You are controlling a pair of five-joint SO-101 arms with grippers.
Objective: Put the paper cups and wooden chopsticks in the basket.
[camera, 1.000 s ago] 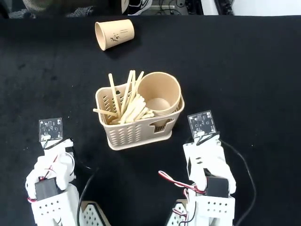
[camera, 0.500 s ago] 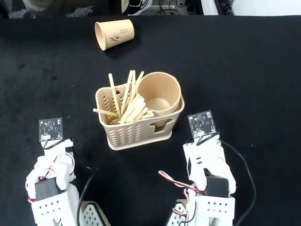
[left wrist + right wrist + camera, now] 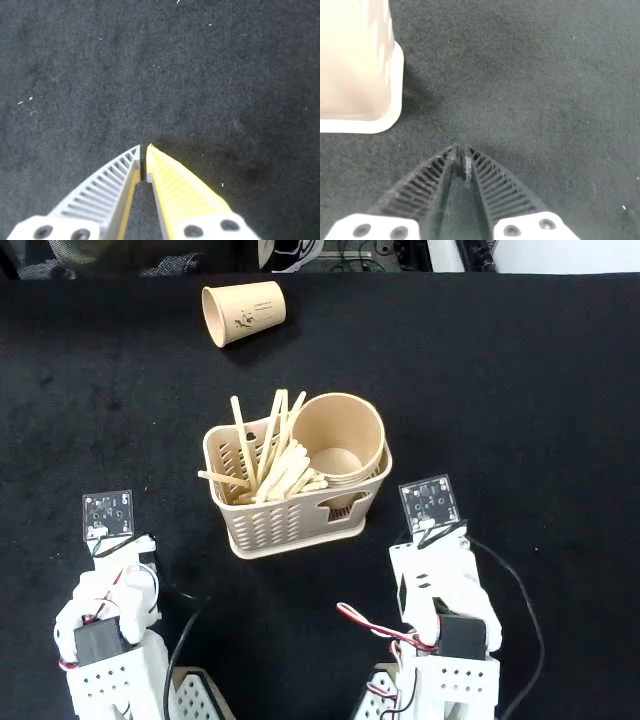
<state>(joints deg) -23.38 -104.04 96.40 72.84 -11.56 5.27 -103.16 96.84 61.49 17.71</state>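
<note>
Beige slotted plastic basket [image 3: 290, 525] on black bench [image 3: 520, 390]; wooden chopsticks [image 3: 268, 455] and upright tan paper cup [image 3: 340, 430] inside basket; second tan paper cup [image 3: 243, 312] on its side, well beyond basket; left pincer [image 3: 144, 149] pressed together, empty, apart from basket; right pincer [image 3: 460, 149] pressed together, empty, near basket.

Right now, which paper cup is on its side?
The lone cup at the far edge of the table, outside the basket; the other cup stands upright inside it.
</note>
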